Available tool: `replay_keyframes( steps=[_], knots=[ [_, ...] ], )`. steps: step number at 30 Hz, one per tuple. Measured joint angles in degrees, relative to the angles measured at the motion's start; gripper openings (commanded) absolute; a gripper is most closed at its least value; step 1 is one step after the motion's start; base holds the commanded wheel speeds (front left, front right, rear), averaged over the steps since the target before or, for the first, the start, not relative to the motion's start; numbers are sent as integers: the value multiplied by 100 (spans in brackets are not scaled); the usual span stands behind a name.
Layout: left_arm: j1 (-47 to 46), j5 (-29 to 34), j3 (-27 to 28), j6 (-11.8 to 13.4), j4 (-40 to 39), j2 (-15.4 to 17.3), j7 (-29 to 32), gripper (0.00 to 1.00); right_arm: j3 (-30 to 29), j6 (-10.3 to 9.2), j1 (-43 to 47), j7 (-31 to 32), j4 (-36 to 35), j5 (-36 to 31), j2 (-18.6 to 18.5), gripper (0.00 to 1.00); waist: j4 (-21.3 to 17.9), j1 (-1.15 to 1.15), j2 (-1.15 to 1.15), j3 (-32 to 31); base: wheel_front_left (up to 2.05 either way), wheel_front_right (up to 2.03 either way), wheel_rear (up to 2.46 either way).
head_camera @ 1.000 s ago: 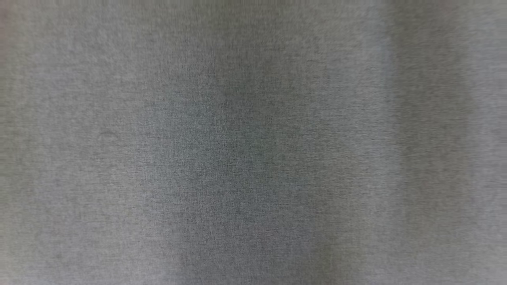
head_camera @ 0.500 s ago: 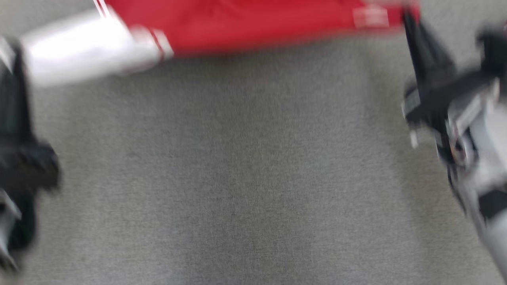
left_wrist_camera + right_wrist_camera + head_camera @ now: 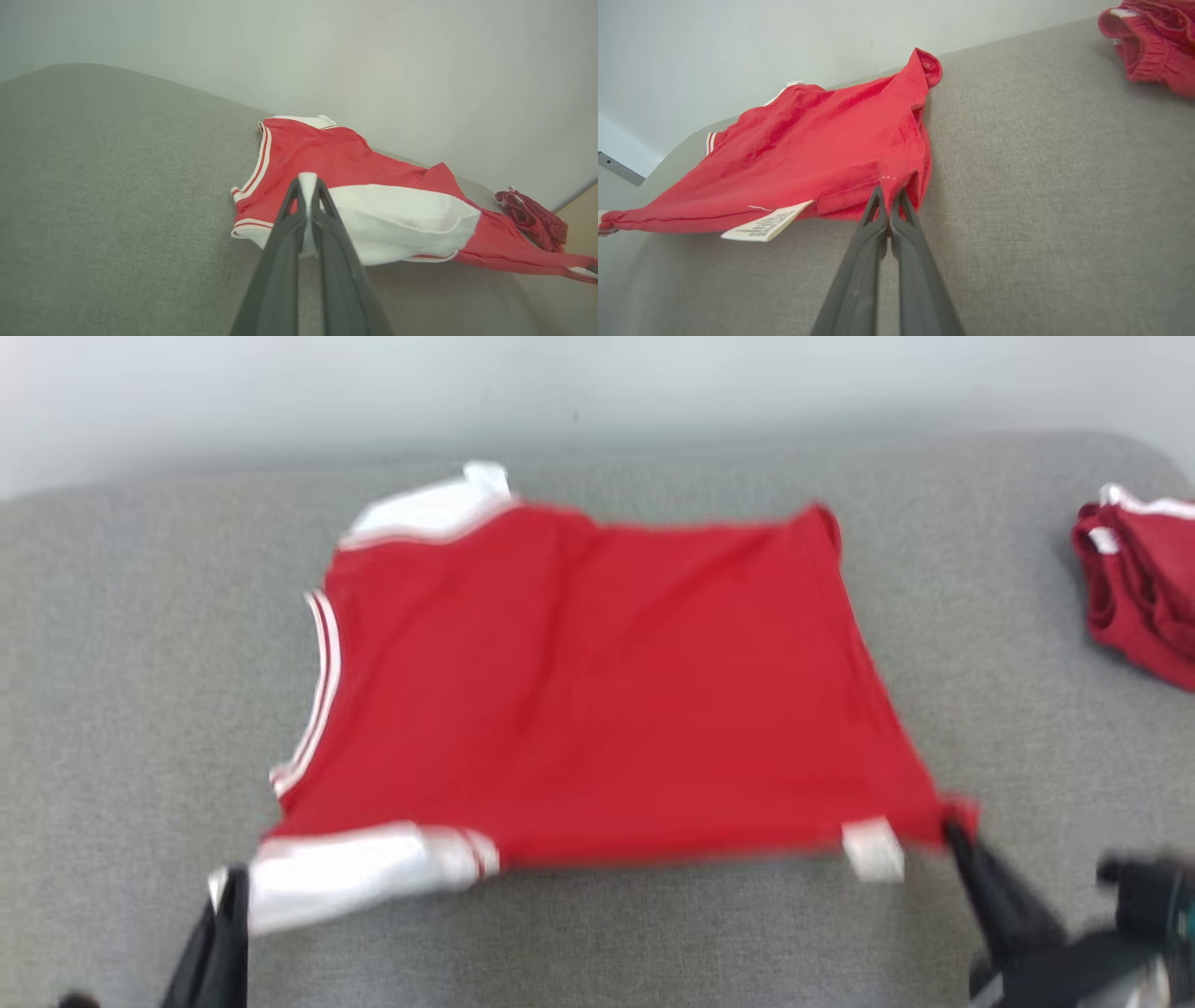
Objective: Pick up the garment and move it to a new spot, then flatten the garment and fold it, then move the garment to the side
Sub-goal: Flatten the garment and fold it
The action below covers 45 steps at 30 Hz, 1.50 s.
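Left claw [image 3: 307, 186] pinches the garment's [image 3: 597, 681] white sleeve [image 3: 397, 219], right claw [image 3: 888, 198] its hem beside the printed label [image 3: 766, 226]

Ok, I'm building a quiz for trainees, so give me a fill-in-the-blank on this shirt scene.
The left gripper pinches the shirt's ____ sleeve.
The right gripper grips the hem corner beside the white ____.
In the head view, the other red pile lies to the shirt's ____.
Missing words: white; label; right.
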Motion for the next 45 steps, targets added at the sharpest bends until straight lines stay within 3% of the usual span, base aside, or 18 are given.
replay_keyframes(
  steps=[8,16,21,28,41,42,43,44,45],
  knots=[
    [894,226,155,-252,179,-494,0,0,-409,0,1477,342,-474,-375,483,0,-17,1,1,-458,0,0,0],
    [695,678,140,-591,614,-694,0,0,-382,0,1615,308,-441,-476,641,0,-46,2,2,-571,0,0,0],
    [264,891,60,-768,814,-572,0,0,-341,0,1333,203,-403,-489,699,0,-56,2,2,-452,0,0,0],
    [-1189,1069,-44,-1009,1371,-189,277,0,-92,0,302,103,140,-489,782,0,-172,3,2,-154,0,0,0],
    [-3140,1121,-599,-1194,3464,43,160,0,305,0,-1059,-509,1645,-505,917,0,-515,4,3,396,0,0,0],
    [-3209,1083,-592,-1196,3551,10,111,0,327,0,-1105,-566,1722,-491,921,6,-524,4,3,407,0,0,0],
    [-3268,1048,-611,-1196,3660,-23,92,77,355,0,-1140,-622,1790,-475,924,32,-526,4,3,402,0,0,0],
    [-3307,1065,-682,-1203,3761,-18,78,100,385,0,-1162,-666,1850,-471,924,95,-524,4,3,390,0,0,0],
    [-3317,1083,-719,-1203,3845,-12,48,100,405,0,-1171,-719,1914,-469,920,100,-520,4,3,368,0,0,0]
  ],
)
